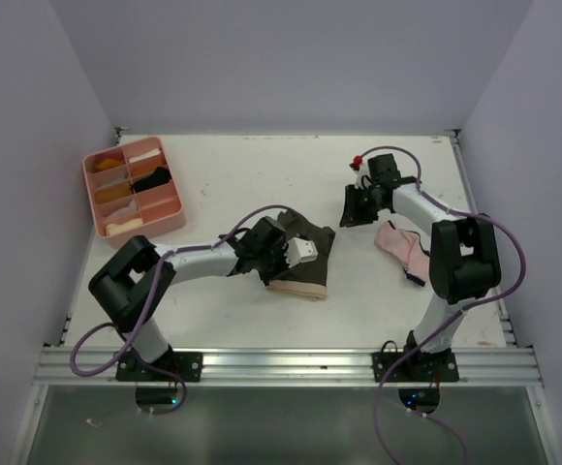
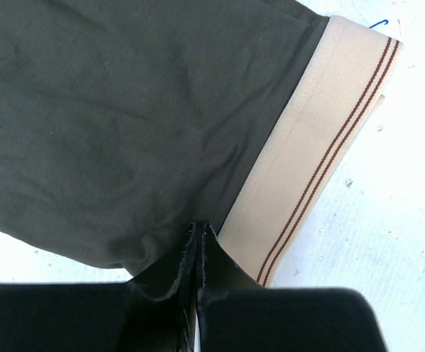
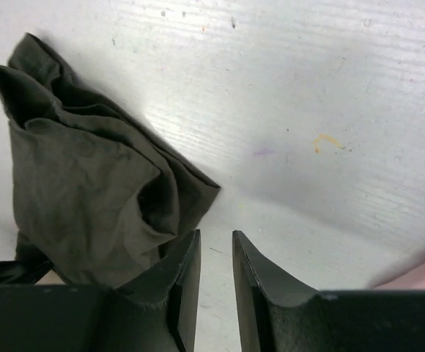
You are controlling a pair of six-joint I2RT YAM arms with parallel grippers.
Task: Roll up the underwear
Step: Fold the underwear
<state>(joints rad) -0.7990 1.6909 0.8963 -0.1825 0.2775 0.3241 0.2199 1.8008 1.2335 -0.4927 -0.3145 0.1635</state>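
You have a white surface (image 1: 233,184) walled on three sides, with both arms reaching over it from the near edge. Your left arm (image 1: 199,257) stretches to the middle. Your right arm (image 1: 465,257) folds back on itself toward the far right.

A pink tray (image 1: 155,227) sits at the far left corner. Its compartments hold small orange, white and black items, too small for you to identify.

The olive underwear (image 2: 110,125) lies spread at the centre of the surface, with its beige waistband (image 2: 322,139) along the near edge. The band carries two thin brown stripes.

The pink underwear (image 1: 397,244) lies flat on the right side, under the right arm's forearm.

Just beyond it, the surface is bare. The olive underwear lies clear of the right gripper's left finger.

Your left gripper (image 2: 198,231) has its fingers pressed together at the olive underwear's edge, right beside the waistband. Creases in the fabric run toward the tips, so it appears to be pinching the cloth, though the contact itself is hard to see.

Your right gripper (image 3: 216,253) stands slightly spread. Only bare surface shows in the narrow gap between its fingers, and no cloth is between them.
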